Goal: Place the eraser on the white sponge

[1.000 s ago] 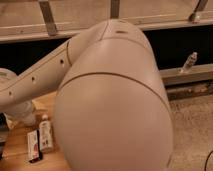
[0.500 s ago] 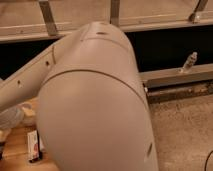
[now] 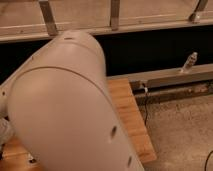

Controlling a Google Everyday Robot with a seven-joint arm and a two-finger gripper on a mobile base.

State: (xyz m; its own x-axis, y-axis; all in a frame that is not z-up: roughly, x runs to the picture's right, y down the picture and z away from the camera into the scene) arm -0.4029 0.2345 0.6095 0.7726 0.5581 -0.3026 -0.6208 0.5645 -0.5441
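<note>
Camera view: the robot arm's rounded beige shell (image 3: 65, 110) fills the left and centre, covering most of the wooden counter (image 3: 129, 117). The gripper and the eraser are hidden behind it, so I cannot tell its grip. A small bottle (image 3: 190, 62) stands on the far ledge.

White arm (image 3: 65, 115) close to camera, angled down-left, hand out of sight

Background stuff: light wooden tabletop (image 3: 129, 116) with speckled grey floor (image 3: 182, 135) to its right. A metal rail (image 3: 167, 77) runs behind, with a small pale bottle-looking thing (image 3: 189, 61) standing on it. Metal posts (image 3: 48, 17) up top, dark gap (image 3: 150, 50) underneath. The gripper is out of sight
</note>
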